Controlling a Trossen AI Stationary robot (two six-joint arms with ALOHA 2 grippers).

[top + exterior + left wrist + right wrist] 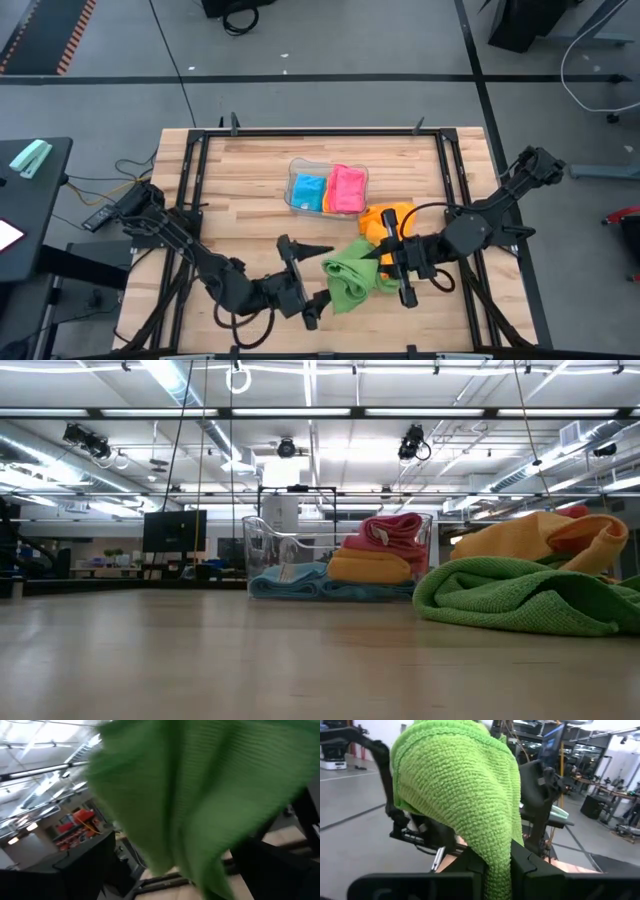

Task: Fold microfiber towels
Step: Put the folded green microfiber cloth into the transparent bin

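A green microfiber towel (349, 277) is held up above the table at the near middle; another lies on the table, as the low view (520, 595) shows. An orange towel (385, 219) lies just behind it. My right gripper (386, 264) comes from the right and is shut on the raised green towel's right side. My left gripper (312, 284) stands at the towel's left side with its fingers spread; I cannot tell whether it touches the cloth, which fills the left wrist view (200, 795). Folded blue (309, 189) and pink (346, 188) towels sit in a clear tray (294, 168). My right gripper pinches a bunched fold of the green towel (498, 865) between its two fingers (530, 867), coming nearly level from the table's right side. The cloth humps up beyond the fingers. The rest of the towel (500, 605) is in the air, clear of the table.
The clear tray (262, 550) stands at the table's middle, behind the loose towels. Black frame rails (320, 131) run along the table's edges. Bare wood (240, 200) lies to the left of the tray and the towels.
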